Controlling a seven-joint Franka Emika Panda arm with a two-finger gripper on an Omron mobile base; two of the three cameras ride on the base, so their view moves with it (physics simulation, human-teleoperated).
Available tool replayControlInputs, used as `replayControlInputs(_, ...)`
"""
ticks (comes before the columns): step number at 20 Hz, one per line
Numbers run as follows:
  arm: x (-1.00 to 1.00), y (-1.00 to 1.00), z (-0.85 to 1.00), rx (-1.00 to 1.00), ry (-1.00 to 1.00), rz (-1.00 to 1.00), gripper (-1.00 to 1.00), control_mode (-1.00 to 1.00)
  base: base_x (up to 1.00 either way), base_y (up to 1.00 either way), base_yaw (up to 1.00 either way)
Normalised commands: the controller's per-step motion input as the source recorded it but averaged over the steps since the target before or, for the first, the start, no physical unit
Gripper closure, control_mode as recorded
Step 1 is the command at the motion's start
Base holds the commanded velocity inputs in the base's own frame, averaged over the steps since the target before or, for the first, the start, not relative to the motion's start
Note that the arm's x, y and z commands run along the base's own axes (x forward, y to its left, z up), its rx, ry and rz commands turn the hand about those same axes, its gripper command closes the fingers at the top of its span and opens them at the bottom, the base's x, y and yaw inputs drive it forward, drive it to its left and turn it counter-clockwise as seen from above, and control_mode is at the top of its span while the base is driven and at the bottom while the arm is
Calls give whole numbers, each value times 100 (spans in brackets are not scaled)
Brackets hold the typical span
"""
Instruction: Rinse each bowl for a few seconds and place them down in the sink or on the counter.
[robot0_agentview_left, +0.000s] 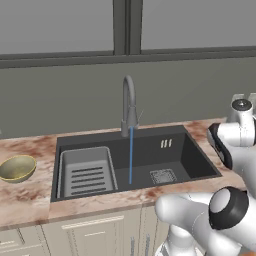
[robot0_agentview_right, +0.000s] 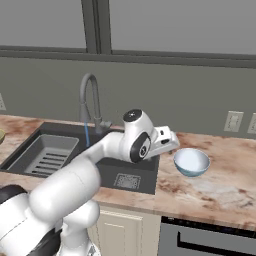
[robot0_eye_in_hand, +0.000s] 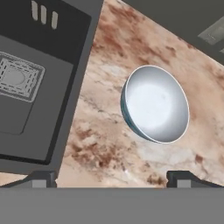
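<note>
Two bowls stood on the marbled counter (robot0_agentview_right: 220, 192): olive-gold bowl (robot0_agentview_left: 17, 167) left of the sink (robot0_agentview_left: 192, 162), pale blue bowl (robot0_agentview_right: 191, 162) right. Water ran from the faucet (robot0_agentview_left: 129, 107). Gripper (robot0_eye_in_hand: 111, 179) hovered fully spread, empty.

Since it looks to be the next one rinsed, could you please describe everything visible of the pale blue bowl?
The small round pale blue bowl has a blue outside and a smooth, glossy whitish inside. It sits upright and empty on the reddish-brown and cream marbled stone counter, right of the dark grey sink. Nothing else touches it.
</note>
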Motion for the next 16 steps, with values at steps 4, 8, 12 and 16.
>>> replayControlInputs(4, 12, -6, -12, 0, 0, 3, -100, -100, 0, 0, 0)
replayControlInputs(8, 14, -4, -13, 0, 0, 3, -100, -100, 0, 0, 0)
replayControlInputs(12, 13, -5, -10, -1, 0, 2, -100, -100, 0, 0, 0)
replayControlInputs(16, 14, -5, -8, 0, -1, 1, -100, -100, 0, 0, 0)
